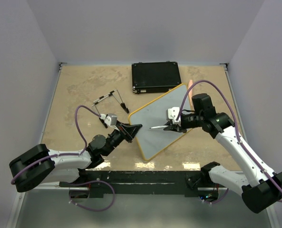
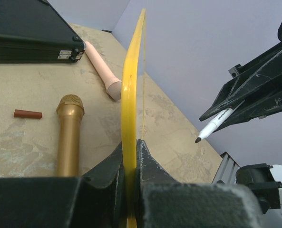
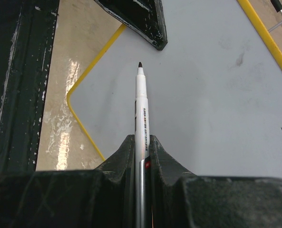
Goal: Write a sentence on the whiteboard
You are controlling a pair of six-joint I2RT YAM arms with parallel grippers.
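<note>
At table (image 1: 79, 90) centre, the board (image 1: 155, 114) is sitting rotated like a diamond, one corner pointing toward the arm bases and the opposite corner reaching just short of the black case (image 1: 156, 77) at the far edge. Left gripper (image 1: 135, 128) is clamping the board's yellow frame on its left side, jaws closed on the rim with one finger on each face; left wrist view is showing the board edge-on. Right gripper (image 1: 168, 126) is reaching in from the right, jaws closed on a white marker (image 3: 141, 104), uncapped, dark tip pointing out over the pale face toward the left gripper. Can't tell whether the tip is touching the surface. Right wrist view is showing the face under the tip with only a few faint smudges. Left wrist view is showing a gold mic (image 2: 69, 137) lying on the table beside the board edge, a small red-brown cylinder (image 2: 27, 114) just left of it, and a pink stick (image 2: 100, 66) running from the case toward the board. A thin wire-like item (image 1: 110, 99) is lying on the table left of the board, apart from it; can't tell what it is.
</note>
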